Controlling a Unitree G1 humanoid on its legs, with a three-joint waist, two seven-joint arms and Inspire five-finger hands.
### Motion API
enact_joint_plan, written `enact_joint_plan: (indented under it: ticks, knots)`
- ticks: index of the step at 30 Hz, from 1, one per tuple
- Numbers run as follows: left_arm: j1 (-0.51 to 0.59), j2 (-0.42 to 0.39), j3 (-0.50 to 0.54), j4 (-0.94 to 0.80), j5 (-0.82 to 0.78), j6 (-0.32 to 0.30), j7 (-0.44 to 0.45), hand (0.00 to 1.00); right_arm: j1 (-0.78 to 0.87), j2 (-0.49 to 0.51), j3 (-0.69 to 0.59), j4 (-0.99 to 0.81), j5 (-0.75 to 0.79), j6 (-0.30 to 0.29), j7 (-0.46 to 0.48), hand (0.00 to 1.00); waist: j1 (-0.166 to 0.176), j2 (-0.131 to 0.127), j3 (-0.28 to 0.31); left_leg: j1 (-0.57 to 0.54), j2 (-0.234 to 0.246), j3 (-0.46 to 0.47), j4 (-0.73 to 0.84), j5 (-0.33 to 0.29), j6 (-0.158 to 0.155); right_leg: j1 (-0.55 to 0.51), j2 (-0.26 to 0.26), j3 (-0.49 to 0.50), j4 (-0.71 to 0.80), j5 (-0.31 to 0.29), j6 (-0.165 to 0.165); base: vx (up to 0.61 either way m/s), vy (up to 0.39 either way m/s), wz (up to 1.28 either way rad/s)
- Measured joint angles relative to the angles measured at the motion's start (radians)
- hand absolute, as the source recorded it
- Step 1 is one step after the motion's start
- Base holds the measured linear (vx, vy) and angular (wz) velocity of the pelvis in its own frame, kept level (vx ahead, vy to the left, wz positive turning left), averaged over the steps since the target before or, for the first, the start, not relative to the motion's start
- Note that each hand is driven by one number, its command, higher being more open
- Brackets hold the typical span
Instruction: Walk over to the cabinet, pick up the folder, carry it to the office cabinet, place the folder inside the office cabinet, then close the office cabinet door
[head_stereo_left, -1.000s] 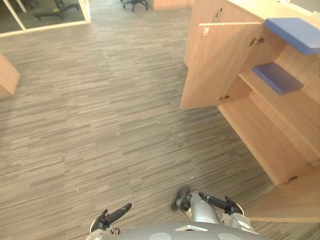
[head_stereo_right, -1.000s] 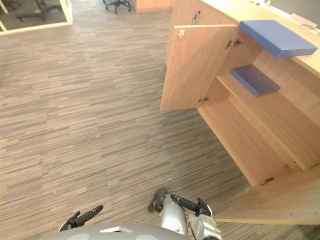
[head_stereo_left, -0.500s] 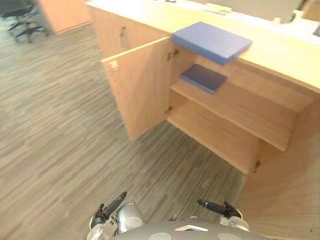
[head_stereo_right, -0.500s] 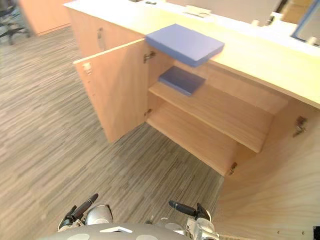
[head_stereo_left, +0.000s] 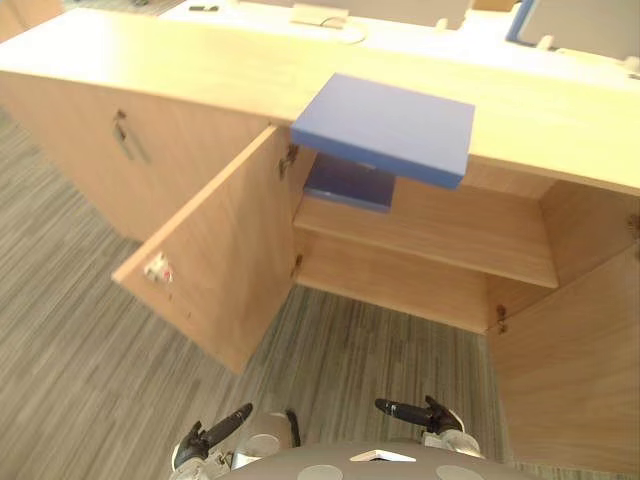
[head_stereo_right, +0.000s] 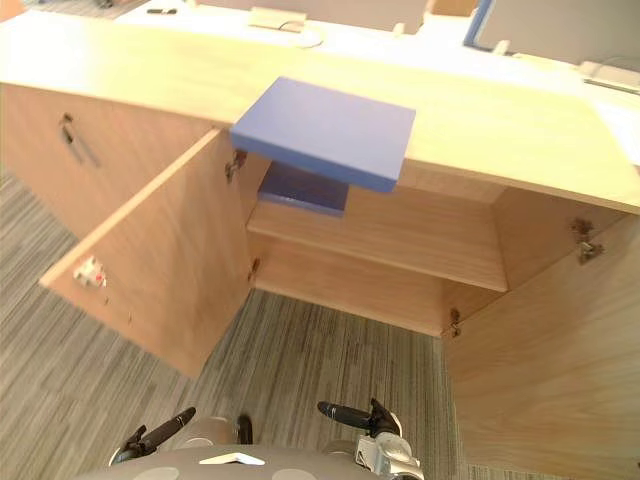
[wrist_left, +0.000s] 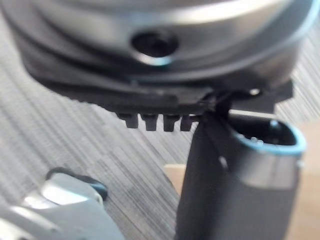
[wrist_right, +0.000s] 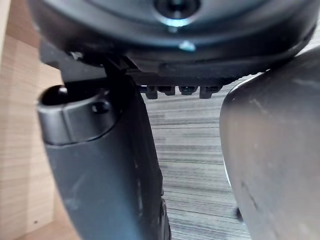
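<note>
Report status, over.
Left hand and right hand low, open, empty. Blue folder on cabinet top, overhanging the edge; second folder on shelf below. Left door and right door open, flanking the opening.

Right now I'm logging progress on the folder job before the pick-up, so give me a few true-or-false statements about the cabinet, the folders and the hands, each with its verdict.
1. A blue folder lies on the cabinet top, overhanging its front edge. True.
2. The left door is closed. False: it stands wide open.
3. A second blue folder lies on the inside shelf. True.
4. The right hand holds a folder. False: it and the left hand are empty, fingers straight, low over the floor.
</note>
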Motion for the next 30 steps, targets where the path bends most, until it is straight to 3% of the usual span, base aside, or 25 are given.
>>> enact_joint_plan:
  ticks: [3, 7, 9, 10, 11, 14, 16, 21, 24, 30]
  knots:
    - [-0.03, 0.017, -0.085, 0.0, 0.101, 0.0, -0.018, 1.0, -0.004, -0.013, 0.002, -0.013, -0.014, 0.002, 0.004, 1.0, -0.019, 0.023, -0.009, 0.087, 0.003, 0.038, -0.078, 0.006, 0.008, -0.042, 0.023, -0.091, -0.035, -0.04, 0.015, 0.2, 0.139, -0.46]
    - [-0.117, 0.025, -0.173, -0.003, 0.149, 0.0, -0.051, 1.0, -0.014, -0.015, 0.011, -0.051, -0.043, 0.003, 0.026, 1.0, -0.052, 0.048, 0.002, 0.121, 0.038, 0.035, -0.1, 0.005, 0.007, -0.099, 0.109, -0.068, -0.219, -0.047, 0.025, 0.14, -0.006, -0.06]
    - [-0.148, 0.03, -0.216, -0.029, 0.139, 0.0, -0.061, 1.0, -0.015, -0.015, 0.021, -0.054, -0.052, 0.005, 0.024, 1.0, -0.052, 0.037, 0.007, 0.134, 0.046, 0.022, -0.099, 0.0, -0.007, -0.1, 0.139, -0.017, -0.363, -0.008, 0.065, 0.09, -0.114, 0.17]
    - [-0.159, 0.031, -0.254, -0.066, 0.097, -0.002, -0.07, 1.0, -0.013, -0.011, 0.043, -0.052, -0.054, 0.007, 0.025, 1.0, -0.053, 0.0, 0.007, 0.142, 0.023, 0.01, -0.097, -0.01, -0.034, -0.094, 0.133, 0.029, -0.446, 0.104, 0.069, 0.11, -0.215, 0.2]
    - [-0.164, 0.028, -0.287, -0.087, 0.025, -0.004, -0.081, 1.0, -0.014, -0.011, 0.046, -0.048, -0.054, 0.014, 0.029, 1.0, -0.052, -0.022, 0.011, 0.156, 0.015, -0.005, -0.098, -0.023, -0.06, -0.078, 0.124, 0.049, -0.456, 0.079, 0.074, 0.14, -0.276, 0.15]
    - [-0.115, -0.009, -0.408, -0.201, -0.13, 0.006, -0.124, 1.0, -0.016, -0.04, 0.05, -0.049, -0.073, 0.022, 0.042, 1.0, -0.076, 0.036, -0.015, 0.156, 0.06, -0.024, -0.141, -0.007, -0.094, -0.044, 0.184, 0.015, -0.557, 0.097, 0.06, 0.13, -0.212, 0.12]
    - [-0.067, -0.008, -0.482, -0.351, -0.228, 0.008, -0.155, 1.0, -0.015, -0.059, 0.066, -0.049, -0.097, 0.026, 0.045, 1.0, -0.074, 0.058, -0.029, 0.156, 0.092, -0.022, -0.163, -0.002, -0.107, -0.012, 0.229, 0.009, -0.646, 0.132, 0.048, 0.11, -0.121, -0.01]
    - [0.034, 0.005, -0.568, -0.744, -0.368, 0.006, -0.191, 1.0, -0.012, -0.077, 0.159, -0.059, -0.133, 0.034, 0.044, 1.0, -0.071, 0.057, -0.048, 0.143, 0.139, -0.02, -0.17, -0.015, -0.135, 0.034, 0.29, 0.0, -0.77, 0.173, 0.031, 0.12, -0.056, -0.03]
    - [0.059, -0.001, -0.572, -0.92, -0.338, 0.007, -0.169, 1.0, -0.004, -0.089, 0.206, -0.064, -0.133, 0.039, 0.038, 1.0, -0.07, 0.055, -0.067, 0.132, 0.145, -0.036, -0.186, -0.018, -0.139, 0.034, 0.299, -0.017, -0.791, 0.171, 0.026, 0.15, 0.002, 0.13]
    - [0.087, -0.047, -0.483, -1.163, 0.049, -0.005, 0.0, 1.0, 0.006, -0.094, 0.26, -0.068, -0.132, 0.039, -0.009, 1.0, -0.045, 0.072, -0.106, 0.109, 0.13, -0.108, -0.197, -0.018, -0.138, 0.057, 0.283, -0.064, -0.828, 0.172, 0.026, 0.13, 0.052, 0.27]
